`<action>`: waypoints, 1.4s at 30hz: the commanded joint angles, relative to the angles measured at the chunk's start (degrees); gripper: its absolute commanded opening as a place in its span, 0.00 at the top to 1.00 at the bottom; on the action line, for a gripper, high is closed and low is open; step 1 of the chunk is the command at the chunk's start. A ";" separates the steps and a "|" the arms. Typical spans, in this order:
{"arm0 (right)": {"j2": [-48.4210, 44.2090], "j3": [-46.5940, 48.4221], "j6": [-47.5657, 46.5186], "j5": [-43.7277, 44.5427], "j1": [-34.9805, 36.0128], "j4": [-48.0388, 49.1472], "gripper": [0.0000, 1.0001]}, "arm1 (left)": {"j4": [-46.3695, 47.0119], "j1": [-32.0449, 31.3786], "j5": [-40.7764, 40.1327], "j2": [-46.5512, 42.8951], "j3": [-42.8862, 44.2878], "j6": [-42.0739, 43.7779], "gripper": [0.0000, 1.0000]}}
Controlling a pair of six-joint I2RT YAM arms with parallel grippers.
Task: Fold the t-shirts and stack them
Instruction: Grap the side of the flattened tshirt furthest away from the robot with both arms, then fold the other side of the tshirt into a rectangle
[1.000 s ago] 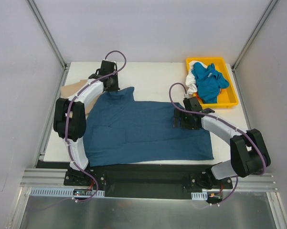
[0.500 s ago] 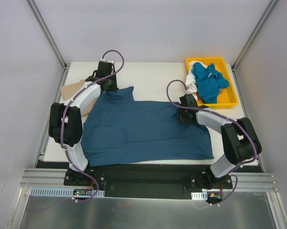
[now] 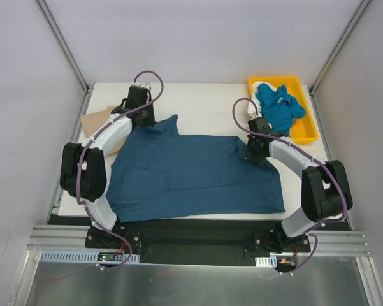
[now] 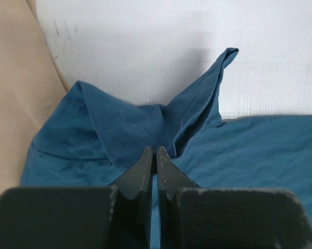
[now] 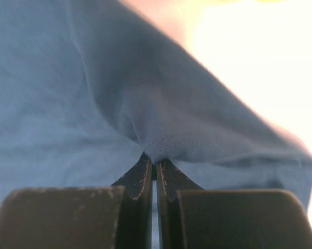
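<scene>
Large dark teal-blue cloth t-shirt: lay spread flat on white table, far edge rumpled. Left gripper and right gripper each pinched closed on its raised fabric.

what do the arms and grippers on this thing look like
Both the left arm and right arm have white links between bulky black joints. A thin purple cable loops along each. The left gripper and right gripper each have two flat dark fingers tapering to narrow tips from a black body. No markings are visible.
</scene>
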 commanded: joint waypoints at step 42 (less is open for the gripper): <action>-16.89 7.05 -12.14 -6.77 -18.03 -35.05 0.95 | -31.91 -0.86 -3.75 -68.46 -32.62 -25.05 1.00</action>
